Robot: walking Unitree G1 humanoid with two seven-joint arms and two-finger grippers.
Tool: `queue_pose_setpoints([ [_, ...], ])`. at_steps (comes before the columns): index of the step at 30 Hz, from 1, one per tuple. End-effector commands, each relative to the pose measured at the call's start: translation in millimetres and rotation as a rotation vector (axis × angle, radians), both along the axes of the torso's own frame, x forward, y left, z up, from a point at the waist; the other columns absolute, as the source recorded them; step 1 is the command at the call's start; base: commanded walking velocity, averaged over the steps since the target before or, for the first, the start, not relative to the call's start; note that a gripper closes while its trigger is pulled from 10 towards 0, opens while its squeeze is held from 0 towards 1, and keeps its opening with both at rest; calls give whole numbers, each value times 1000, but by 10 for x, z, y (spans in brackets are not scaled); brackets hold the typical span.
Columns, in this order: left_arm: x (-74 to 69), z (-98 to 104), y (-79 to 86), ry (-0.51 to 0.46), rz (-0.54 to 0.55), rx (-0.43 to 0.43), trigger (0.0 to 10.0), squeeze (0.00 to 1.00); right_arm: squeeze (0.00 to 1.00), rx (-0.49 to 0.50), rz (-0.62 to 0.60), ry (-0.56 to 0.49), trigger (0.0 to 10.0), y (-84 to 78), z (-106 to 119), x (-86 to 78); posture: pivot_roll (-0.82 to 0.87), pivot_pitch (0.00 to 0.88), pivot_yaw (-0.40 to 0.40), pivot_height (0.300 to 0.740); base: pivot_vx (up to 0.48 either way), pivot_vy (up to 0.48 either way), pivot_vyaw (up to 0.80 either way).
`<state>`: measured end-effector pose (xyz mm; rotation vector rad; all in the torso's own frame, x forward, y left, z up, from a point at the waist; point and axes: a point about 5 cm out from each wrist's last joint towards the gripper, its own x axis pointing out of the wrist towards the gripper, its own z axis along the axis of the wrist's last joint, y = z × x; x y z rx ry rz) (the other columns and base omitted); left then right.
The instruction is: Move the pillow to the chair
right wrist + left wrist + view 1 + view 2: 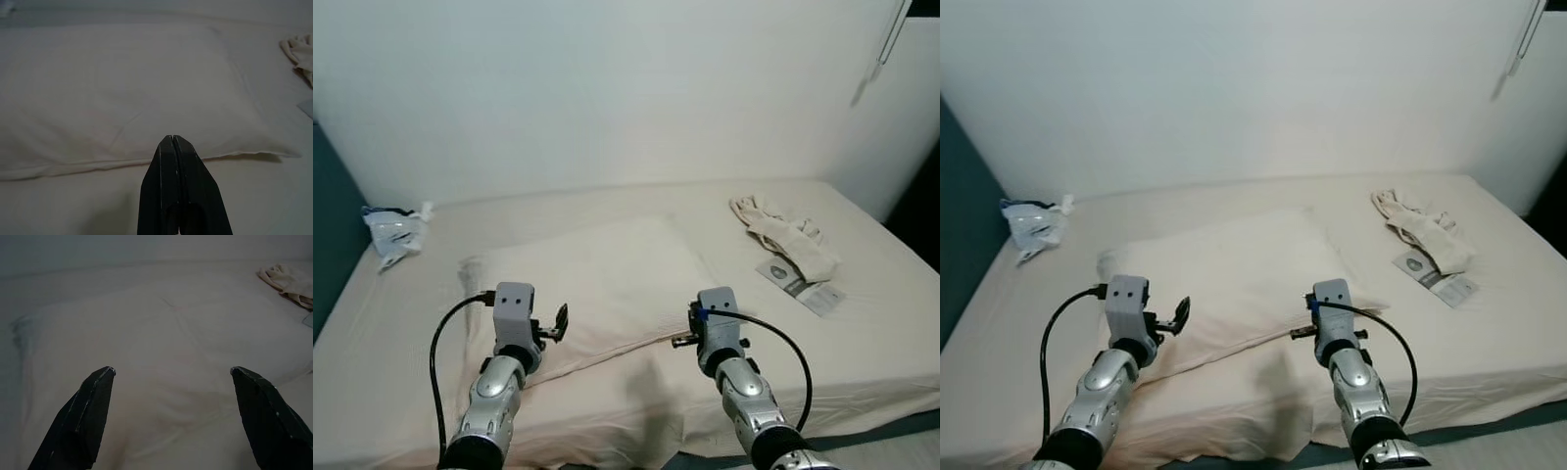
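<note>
I'm looking along my left gripper [171,372]: its fingers are standing wide apart, and the pillow [607,284] is lying straight ahead of them, its cloth showing between and beyond the tips. From the head cameras this gripper is hovering over the pillow's near left corner, with nothing held. My right gripper [175,139] is pressed together, empty, and is pointing at the pillow's near long edge from just off it, over bare bed [862,343]. I'm judging the left arm nearer for the grab, since it is already above the cloth with room between the fingers, while the right would need to spread first. The pillow is lying flat in the middle of the bed, its long axis running across my front from left to right, tilted slightly so the right end sits further from me. Beyond it on the right a cloth [783,235] and a leaflet [801,285] are lying well apart from it, and a bag [394,230] is sitting at the far left.
</note>
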<state>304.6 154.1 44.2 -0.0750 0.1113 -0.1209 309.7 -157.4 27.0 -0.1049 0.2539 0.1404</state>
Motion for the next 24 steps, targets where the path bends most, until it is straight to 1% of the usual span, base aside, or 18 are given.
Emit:
queue_pose_setpoints([
  [1,-29,-37,43,20,-6,17,10000,0,0,14,-12,23,10000,11,-49,-32,-46,36,-11,740,-296,0,0],
  [5,-34,-41,46,25,-17,25,10000,0,0,20,-21,25,10000,17,-65,-48,-42,45,10,740,-277,0,0],
  [8,-34,-41,41,26,-22,28,10000,0,0,22,-23,25,10000,17,-67,-50,-42,45,10,740,-259,0,0],
  [15,-25,-42,52,41,-45,54,10000,0,0,31,-42,29,10000,15,-105,-92,-35,40,43,740,0,0,0],
  [24,39,0,12,43,-81,68,10000,0,0,41,-74,28,10000,-13,-136,-133,-43,33,71,740,0,0,0],
])
